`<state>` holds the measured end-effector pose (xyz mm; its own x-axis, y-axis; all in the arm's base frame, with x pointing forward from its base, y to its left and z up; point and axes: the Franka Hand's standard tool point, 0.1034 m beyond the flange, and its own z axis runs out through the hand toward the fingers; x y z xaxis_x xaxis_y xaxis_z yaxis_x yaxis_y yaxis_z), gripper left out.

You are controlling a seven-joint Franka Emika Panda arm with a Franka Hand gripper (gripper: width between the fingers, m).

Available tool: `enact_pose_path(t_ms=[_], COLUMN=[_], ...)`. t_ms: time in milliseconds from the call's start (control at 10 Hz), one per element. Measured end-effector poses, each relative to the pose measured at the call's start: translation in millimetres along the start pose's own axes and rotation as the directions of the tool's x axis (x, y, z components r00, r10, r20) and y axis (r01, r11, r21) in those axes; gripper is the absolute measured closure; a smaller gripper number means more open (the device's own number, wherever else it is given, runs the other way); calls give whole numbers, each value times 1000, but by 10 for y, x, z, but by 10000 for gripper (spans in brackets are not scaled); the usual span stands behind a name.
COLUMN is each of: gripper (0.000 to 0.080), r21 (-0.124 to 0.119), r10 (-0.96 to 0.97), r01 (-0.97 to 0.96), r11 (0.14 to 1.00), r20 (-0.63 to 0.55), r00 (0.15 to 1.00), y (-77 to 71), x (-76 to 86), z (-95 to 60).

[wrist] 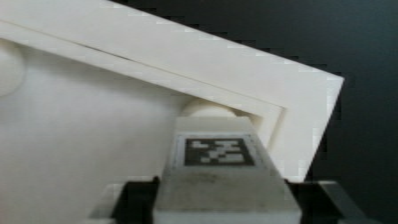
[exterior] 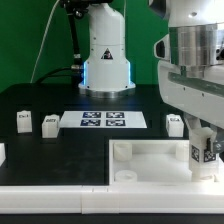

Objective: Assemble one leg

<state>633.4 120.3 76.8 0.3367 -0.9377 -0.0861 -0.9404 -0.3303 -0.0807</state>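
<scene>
Leg in question is pinched in the gripper, jaws closed on it with one finger on each side, marker tag facing the wrist camera. In the exterior view it hangs at the exterior view's right, over the right end of the big white tray piece that sits at the near edge of the black table. From the wrist view it's lined up pretty much right in front of a corner socket tucked into the tray's raised corner, but honestly I can't tell if the leg is already touching the socket or just hovering near it. What I'd worry about: the socket sits tight against two walls, so if the leg comes in a bit off-centre or tilted it'll likely catch on the rim or the socket lip and jam instead of seating. Nothing visible pins the tray down, so a crooked push could probably shove the whole piece along the table. The grip only covers the leg's sides too, so I'd guess a hard push could make it slip or twist in the fingers. As for what's in the tray: just its own corner sockets as far as I can see, no loose parts lying inside. Three spare legs sit out on the table, two at the far left and one on the right, either side of the marker board.
</scene>
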Motion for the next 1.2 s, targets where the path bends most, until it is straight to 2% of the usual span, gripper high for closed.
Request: enact_pose_path(t_ms=[200, 300, 500, 700, 800, 1100, 1200], gripper=[192, 192, 153, 150, 150, 150, 150], r21=[3, 1, -11, -18, -22, -24, -22], r10=[-79, -198, -446, -610, -704, -858, -877], r01=[79, 198, 446, 610, 704, 858, 877], r11=[997, 980, 895, 792, 710, 512, 480], r20=[-1, -3, 6, 13, 13, 13, 3], r00=[997, 980, 895, 793, 710, 513, 481], y=[-15, -16, -23, -35, -37, -38, -51], x=[2, 14, -9, -24, -21, -9, -15], z=[-12, -16, -27, -38, -40, -39, -37])
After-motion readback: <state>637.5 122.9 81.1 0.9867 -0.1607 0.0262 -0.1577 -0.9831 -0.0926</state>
